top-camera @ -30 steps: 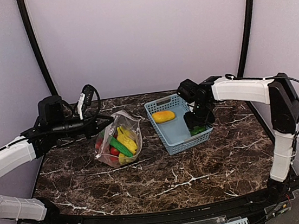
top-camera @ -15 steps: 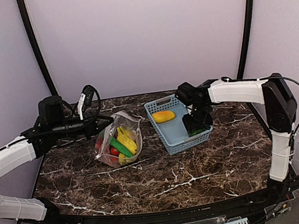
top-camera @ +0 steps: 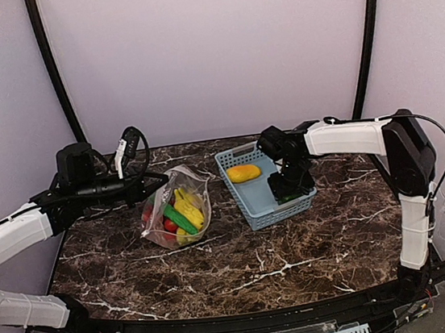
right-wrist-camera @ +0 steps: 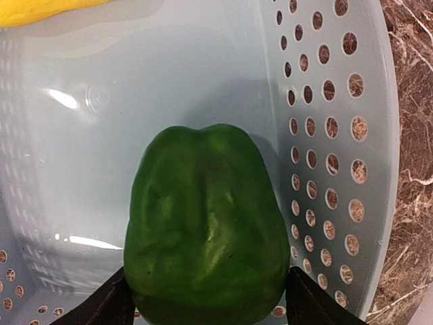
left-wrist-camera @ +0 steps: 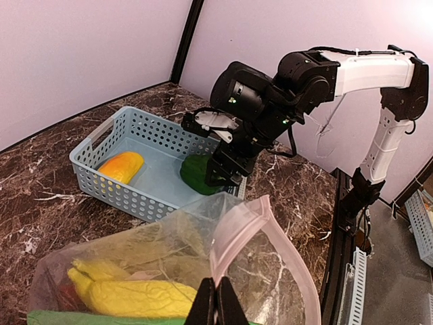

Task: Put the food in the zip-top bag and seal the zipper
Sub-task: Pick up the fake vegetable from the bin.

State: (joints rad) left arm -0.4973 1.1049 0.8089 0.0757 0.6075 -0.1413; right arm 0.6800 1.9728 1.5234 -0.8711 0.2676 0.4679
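The marbled worktop (top-camera: 297,247) carries two containers side by side: the light-blue lattice basket (top-camera: 265,218) on the right and, just left of it, the zip-top bag (top-camera: 175,213), slumped on its side with its mouth raised towards the back. Most of the food lies inside the bag: yellow bananas (top-camera: 189,211), a long green vegetable (top-camera: 178,218) and small red fruits (top-camera: 169,224). Two pieces remain in the basket, an orange-yellow piece (top-camera: 244,173) at its far end and a green pepper (right-wrist-camera: 206,230) against the near right wall. The job therefore appears to be in its loading stage, well along, with sealing not yet begun. The right pincer (top-camera: 289,189) reaches down into the basket, its jaws apart and astride the pepper, one finger close on each flank. The pepper rests on the basket floor, and whether the fingers press it I cannot tell. The left pincer (left-wrist-camera: 216,305) is closed tight on the bag's rim and holds the mouth lifted, so the pinkish zipper (left-wrist-camera: 233,227) stands in an open loop. The next move looks to call for closing squarely on the pepper's smooth, rounded sides, lifting it clear of the basket wall, and carrying it across to that held-open mouth. The orange-yellow piece would follow before the zipper can be pressed shut.
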